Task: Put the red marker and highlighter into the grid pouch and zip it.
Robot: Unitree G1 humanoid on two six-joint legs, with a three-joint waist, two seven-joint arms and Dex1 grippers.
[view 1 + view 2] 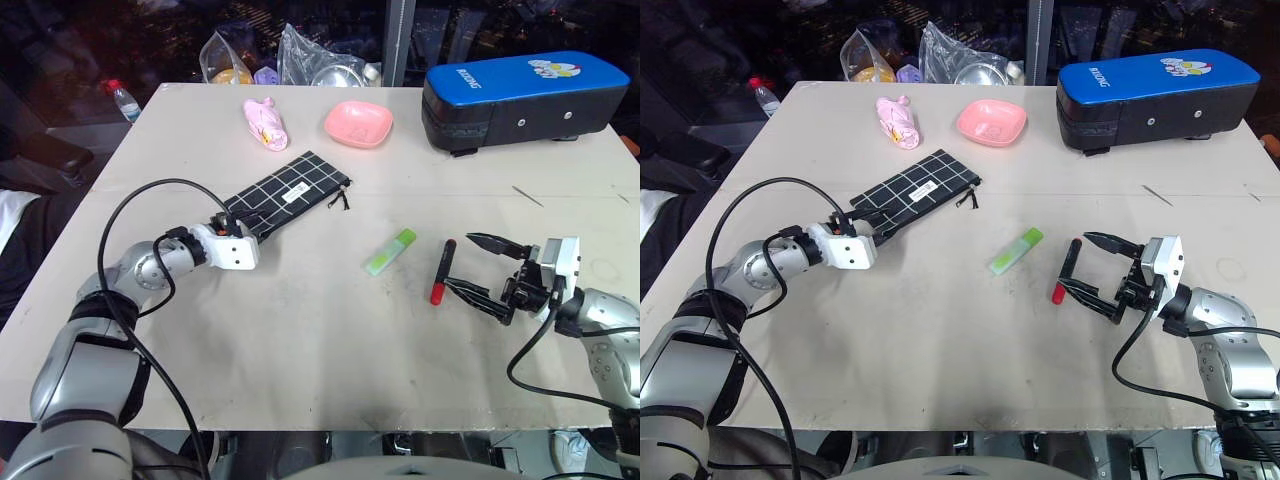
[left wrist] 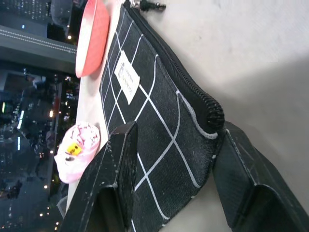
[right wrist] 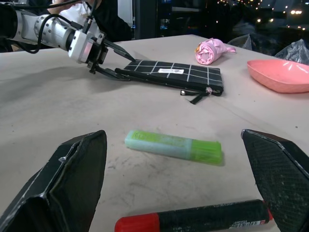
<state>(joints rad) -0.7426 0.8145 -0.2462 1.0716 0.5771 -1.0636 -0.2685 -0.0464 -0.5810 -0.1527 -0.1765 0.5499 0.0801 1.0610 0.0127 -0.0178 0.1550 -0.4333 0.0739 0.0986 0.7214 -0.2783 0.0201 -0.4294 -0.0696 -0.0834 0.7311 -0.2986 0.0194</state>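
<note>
Left gripper straddled the flat black white-gridded fabric pouch's end, jaws not visibly pinching
Right gripper gaped beside the black red-ended marker

Matt woven cloth on the grid pouch, glossy smooth plastic on the highlighter and red marker, scuffed matt counter.
</note>
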